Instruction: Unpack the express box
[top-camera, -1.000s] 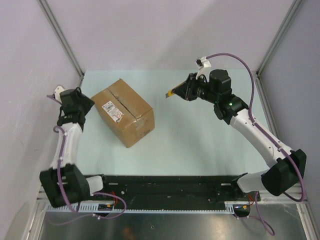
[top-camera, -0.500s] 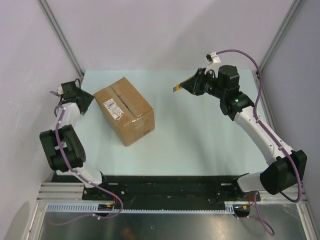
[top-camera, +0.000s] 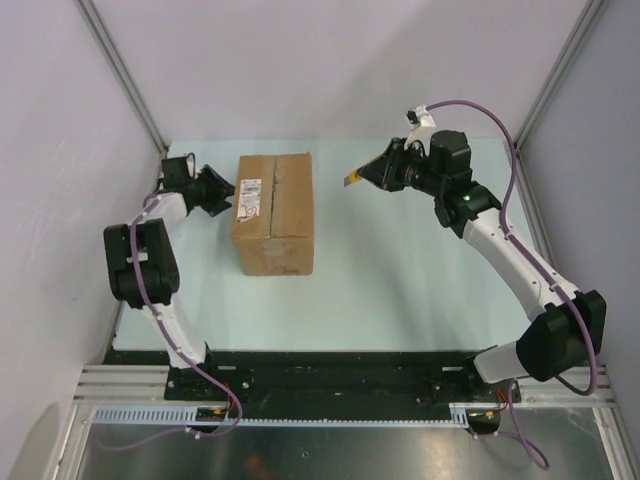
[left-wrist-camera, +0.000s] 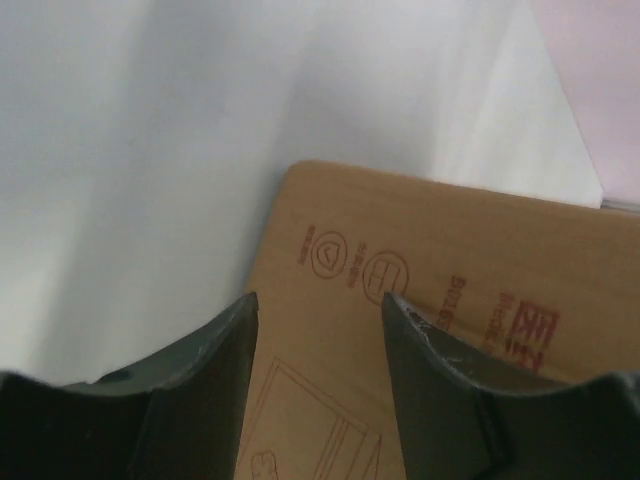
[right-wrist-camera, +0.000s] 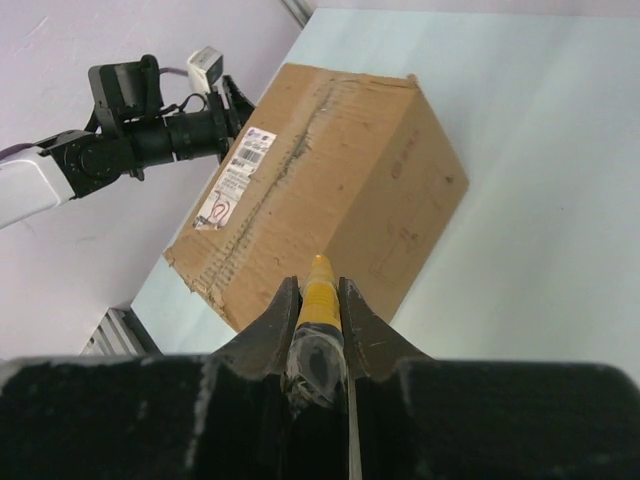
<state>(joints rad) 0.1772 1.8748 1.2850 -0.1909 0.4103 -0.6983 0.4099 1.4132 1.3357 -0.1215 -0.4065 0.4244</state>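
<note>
While the express box (top-camera: 273, 212) sits flaps shut on the bench (top-camera: 400, 290), the left claw (top-camera: 222, 192), jaws apart and empty, stands at its left face. If left unbraced, the box may slide or twist. Well apart to the box's right, the right claw (top-camera: 378, 172) clamps a yellow utility knife (top-camera: 356, 178). A skewed stroke could miss the taped seam (top-camera: 275, 190).

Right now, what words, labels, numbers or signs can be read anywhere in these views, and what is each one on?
Nothing reads clearly.
White label on top of the express box: barcode and red round mark, print too small to read.
Red stamps on the box's side, left wrist view: two round symbols and blurred characters, not readable.
Yellow utility knife: no print visible.
</note>
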